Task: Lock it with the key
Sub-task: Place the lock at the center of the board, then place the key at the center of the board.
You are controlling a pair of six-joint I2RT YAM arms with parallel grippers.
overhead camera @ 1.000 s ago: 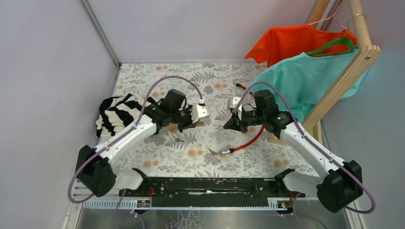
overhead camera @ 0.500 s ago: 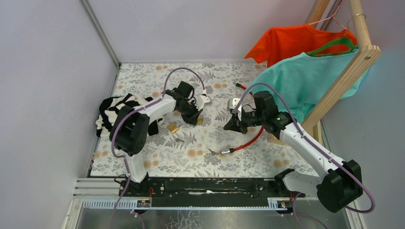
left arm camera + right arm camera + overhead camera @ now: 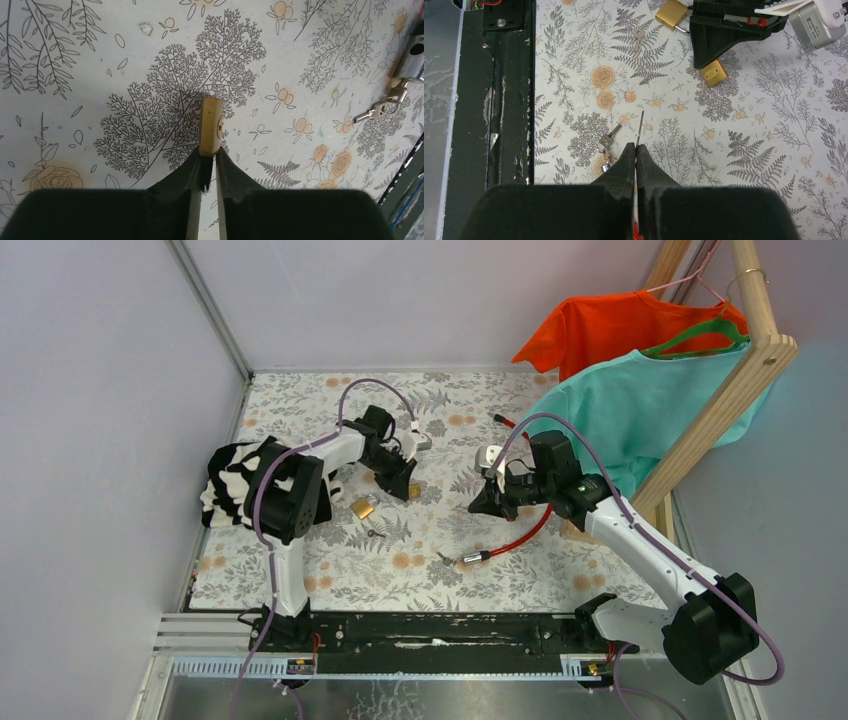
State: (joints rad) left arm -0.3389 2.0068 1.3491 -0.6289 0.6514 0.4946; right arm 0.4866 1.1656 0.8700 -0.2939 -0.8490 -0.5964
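Fingers of the left gripper (image 3: 209,159) stand narrowly apart at a brass lock (image 3: 211,126), grip unclear; right gripper (image 3: 636,148) pinches a thin metal piece (image 3: 641,127), hard to identify.

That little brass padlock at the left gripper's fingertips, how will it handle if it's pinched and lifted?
The small brass padlock looks like solid metal, so probably rigid and heavy for its size. Its smooth faces may slip between the narrow tips of the left gripper. It is boxy with flat sides, so a nudge should slide it rather than roll it.
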